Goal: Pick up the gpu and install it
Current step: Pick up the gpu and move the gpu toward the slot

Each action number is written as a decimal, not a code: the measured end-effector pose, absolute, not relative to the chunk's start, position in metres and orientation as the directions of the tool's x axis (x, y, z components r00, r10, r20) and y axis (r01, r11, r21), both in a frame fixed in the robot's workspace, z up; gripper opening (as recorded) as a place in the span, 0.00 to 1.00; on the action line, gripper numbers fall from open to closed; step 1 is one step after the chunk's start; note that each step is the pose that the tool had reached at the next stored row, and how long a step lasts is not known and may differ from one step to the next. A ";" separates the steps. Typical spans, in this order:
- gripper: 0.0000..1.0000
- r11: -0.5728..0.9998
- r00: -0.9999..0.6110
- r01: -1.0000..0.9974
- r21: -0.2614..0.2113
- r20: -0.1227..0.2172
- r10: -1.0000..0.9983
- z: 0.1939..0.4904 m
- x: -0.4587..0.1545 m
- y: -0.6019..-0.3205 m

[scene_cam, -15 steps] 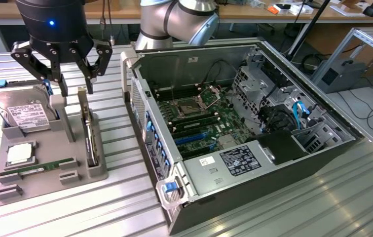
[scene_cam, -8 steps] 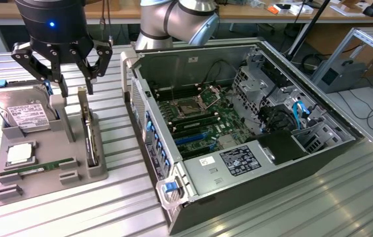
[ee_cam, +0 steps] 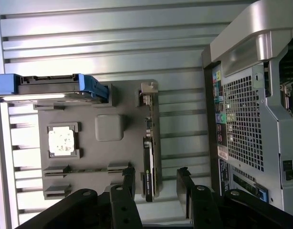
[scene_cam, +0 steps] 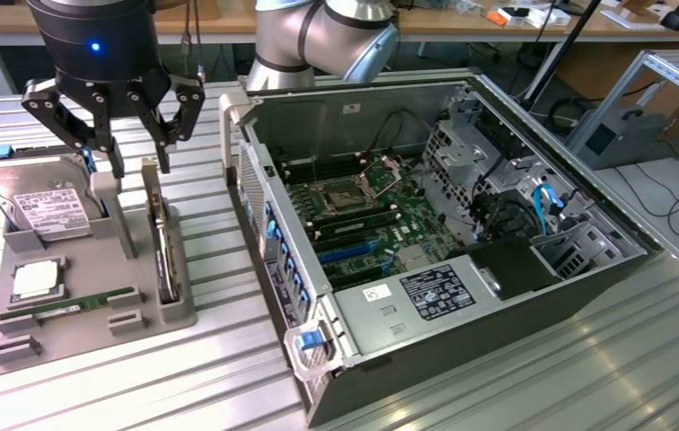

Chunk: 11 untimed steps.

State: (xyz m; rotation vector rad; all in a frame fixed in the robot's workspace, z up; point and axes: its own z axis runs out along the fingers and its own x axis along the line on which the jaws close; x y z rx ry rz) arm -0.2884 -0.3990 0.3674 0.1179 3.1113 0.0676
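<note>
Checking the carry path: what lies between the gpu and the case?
In the exterior view, only the tray's edge and a bare strip of table separate gpu and case.

The robot's tool (scene_cam: 138, 160), fingers spread wide, hangs just above the far end of the gpu (scene_cam: 167, 251). The gpu stands on edge in a grey holder (scene_cam: 88, 346), to the exterior view's left of an open computer case (scene_cam: 364, 332), on a ridged metal tabletop (scene_cam: 627, 359).

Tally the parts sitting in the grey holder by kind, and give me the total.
In the grey holder:
Hard drive: 1
CPU: 1
RAM stick: 1
GPU: 1
Total: 4
</note>
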 end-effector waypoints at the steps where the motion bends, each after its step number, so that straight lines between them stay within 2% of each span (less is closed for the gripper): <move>1: 0.48 0.996 -0.997 0.075 0.044 -0.026 0.076 0.367 -0.288 -0.399; 11: 0.48 0.996 -0.997 0.075 0.044 -0.026 0.076 0.359 -0.288 -0.399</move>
